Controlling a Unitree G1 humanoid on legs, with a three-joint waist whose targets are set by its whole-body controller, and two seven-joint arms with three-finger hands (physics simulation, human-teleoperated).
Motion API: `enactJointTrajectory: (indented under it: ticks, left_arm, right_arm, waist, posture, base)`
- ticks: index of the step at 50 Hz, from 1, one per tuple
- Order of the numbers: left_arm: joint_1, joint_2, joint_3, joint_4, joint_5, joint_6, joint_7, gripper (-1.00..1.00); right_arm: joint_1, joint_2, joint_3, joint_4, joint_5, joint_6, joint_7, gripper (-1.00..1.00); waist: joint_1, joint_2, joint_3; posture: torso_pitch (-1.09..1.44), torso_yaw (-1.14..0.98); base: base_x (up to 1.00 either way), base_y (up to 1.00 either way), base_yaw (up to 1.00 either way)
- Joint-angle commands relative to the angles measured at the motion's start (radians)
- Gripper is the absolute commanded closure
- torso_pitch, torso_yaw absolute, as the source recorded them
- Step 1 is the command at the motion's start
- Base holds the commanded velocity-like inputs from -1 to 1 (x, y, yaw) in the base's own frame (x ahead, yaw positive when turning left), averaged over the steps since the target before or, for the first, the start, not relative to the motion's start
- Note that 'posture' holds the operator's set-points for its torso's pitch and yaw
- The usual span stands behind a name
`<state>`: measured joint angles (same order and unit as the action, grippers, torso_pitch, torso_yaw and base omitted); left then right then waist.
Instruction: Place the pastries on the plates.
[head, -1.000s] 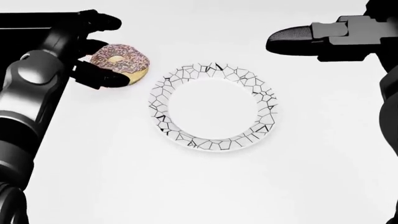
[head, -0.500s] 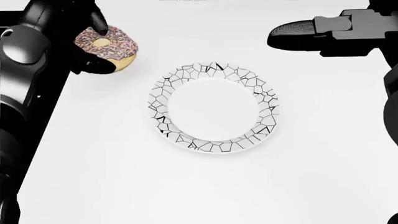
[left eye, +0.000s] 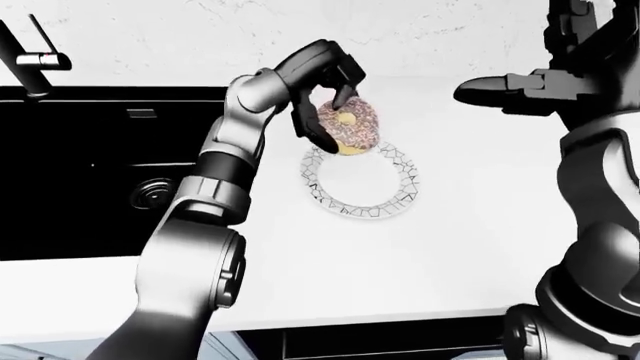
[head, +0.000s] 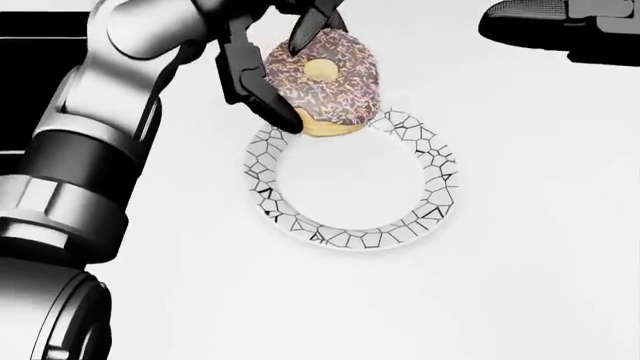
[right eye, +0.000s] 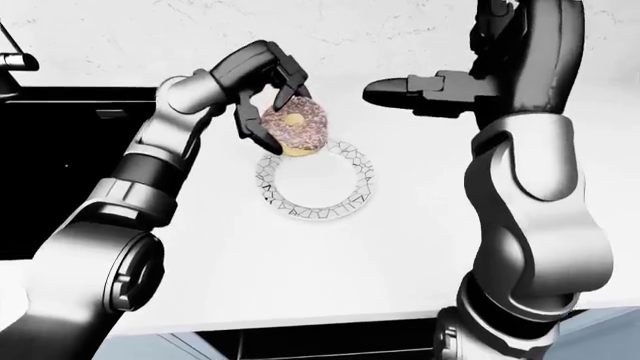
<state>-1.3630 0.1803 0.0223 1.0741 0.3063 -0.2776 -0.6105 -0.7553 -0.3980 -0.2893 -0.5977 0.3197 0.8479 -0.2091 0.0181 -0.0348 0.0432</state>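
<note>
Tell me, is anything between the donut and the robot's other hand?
No. In the right-eye view, only bare white counter shows between the donut, held in the left hand, and the empty right hand.

Left arm enters from the lower left of the left-eye view, elbow bent, forearm angled up and to the right. Left hand (head: 285, 71) is raised, wrist cocked, fingers (head: 255, 86) curled closed round the donut (head: 322, 84), one on its left edge, another across its top. Right arm rises along the right edge of the right-eye view, elbow bent. Right hand (right eye: 415, 94) is raised and points left, empty; its finger spread can't be made out.
</note>
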Motion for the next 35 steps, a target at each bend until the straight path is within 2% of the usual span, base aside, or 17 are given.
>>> enactJointTrajectory:
  ticks: [1, 5, 7, 9, 14, 15, 16, 25, 27, 28, 29, 30, 31, 32, 34, 35]
  left_arm:
    - [-0.023, 0.001, 0.012, -0.045, -0.028, -0.031, -0.036, 1.0]
    - [-0.004, -0.012, 0.006, -0.066, -0.035, -0.032, -0.083, 1.0]
    - [0.022, -0.028, 0.008, -0.106, -0.072, -0.027, -0.162, 1.0]
    - [0.047, -0.04, 0.005, -0.15, -0.09, -0.007, -0.197, 1.0]
    - [0.055, -0.057, -0.001, -0.151, -0.094, -0.004, -0.202, 1.0]
    - [0.046, -0.053, -0.008, -0.121, -0.07, -0.024, -0.166, 1.0]
    - [0.05, -0.056, -0.017, -0.107, -0.061, -0.037, -0.178, 1.0]
    - [0.033, -0.068, -0.01, -0.053, -0.043, -0.067, -0.164, 1.0]
    - [0.036, -0.071, -0.009, -0.059, -0.046, -0.057, -0.171, 0.87]
    - [0.038, -0.073, -0.008, -0.064, -0.05, -0.055, -0.177, 0.87]
    - [0.034, -0.071, -0.006, -0.061, -0.05, -0.052, -0.169, 0.72]
    - [0.038, -0.072, -0.008, -0.066, -0.05, -0.054, -0.176, 0.7]
    - [0.038, -0.078, -0.003, -0.076, -0.062, -0.039, -0.181, 0.57]
    - [0.037, -0.073, -0.008, -0.072, -0.053, -0.042, -0.17, 0.54]
    - [0.034, -0.071, -0.008, -0.068, -0.054, -0.046, -0.172, 0.33]
    - [0.026, -0.068, -0.004, -0.083, -0.06, -0.029, -0.179, -0.87]
  right_arm:
    - [-0.027, -0.019, -0.01, -0.022, 0.016, -0.024, -0.014, -1.0]
    - [-0.024, -0.028, -0.004, -0.02, 0.033, -0.029, -0.028, -1.0]
    - [-0.014, -0.032, -0.004, -0.025, 0.04, -0.028, -0.03, -1.0]
    - [-0.01, -0.032, -0.001, -0.026, 0.044, -0.03, -0.032, -1.0]
    - [-0.003, -0.029, 0.004, -0.025, 0.044, -0.036, -0.036, -1.0]
    - [-0.002, -0.029, 0.005, -0.026, 0.043, -0.036, -0.036, -1.0]
    - [-0.005, -0.029, 0.008, -0.025, 0.043, -0.035, -0.036, -1.0]
    - [-0.014, -0.027, 0.013, -0.021, 0.038, -0.031, -0.031, -1.0]
    - [-0.014, -0.024, 0.013, -0.02, 0.038, -0.032, -0.03, -1.0]
    - [-0.014, -0.024, 0.012, -0.02, 0.038, -0.033, -0.03, -1.0]
    - [-0.012, -0.023, 0.013, -0.02, 0.038, -0.035, -0.029, -1.0]
    - [-0.008, -0.02, 0.013, -0.021, 0.038, -0.038, -0.029, -1.0]
    - [-0.003, -0.02, 0.013, -0.022, 0.038, -0.039, -0.028, -1.0]
    - [0.0, -0.02, 0.012, -0.022, 0.037, -0.041, -0.027, -1.0]
    - [-0.002, -0.021, 0.01, -0.022, 0.038, -0.04, -0.026, -1.0]
    - [0.002, -0.022, 0.005, -0.026, 0.041, -0.037, -0.025, -1.0]
  waist:
    - [0.002, -0.006, -0.03]
    - [0.003, -0.01, -0.03]
    - [0.003, -0.012, -0.03]
    - [0.004, -0.014, -0.028]
    - [0.006, -0.018, -0.028]
    - [0.007, -0.019, -0.028]
    - [0.007, -0.02, -0.028]
    - [0.009, -0.024, -0.03]
    - [0.009, -0.025, -0.029]
    - [0.009, -0.025, -0.029]
    - [0.009, -0.025, -0.029]
    - [0.009, -0.025, -0.029]
    - [0.009, -0.025, -0.029]
    - [0.009, -0.025, -0.029]
    - [0.01, -0.025, -0.029]
    - [0.01, -0.025, -0.029]
  posture:
    - [0.0, 0.0]
    - [0.0, 0.0]
    - [0.0, 0.0]
    - [0.0, 0.0]
    - [0.0, 0.0]
    - [0.0, 0.0]
    - [0.0, 0.0]
    - [0.0, 0.0]
    - [0.0, 0.0]
    - [0.0, 0.0]
    - [0.0, 0.0]
    - [0.0, 0.0]
    - [0.0, 0.0]
    - [0.0, 0.0]
    - [0.0, 0.0]
    - [0.0, 0.0]
  base:
    - [0.0, 0.0, 0.0]
    - [0.0, 0.0, 0.0]
    - [0.0, 0.0, 0.0]
    - [0.0, 0.0, 0.0]
    - [0.0, 0.0, 0.0]
    - [0.0, 0.0, 0.0]
    - [0.0, 0.0, 0.0]
    - [0.0, 0.0, 0.0]
    - [0.0, 0.0, 0.0]
    - [0.0, 0.0, 0.0]
    - [0.0, 0.0, 0.0]
    - [0.0, 0.0, 0.0]
    - [0.0, 0.0, 0.0]
    - [0.0, 0.0, 0.0]
    - [0.0, 0.0, 0.0]
    - [0.0, 0.0, 0.0]
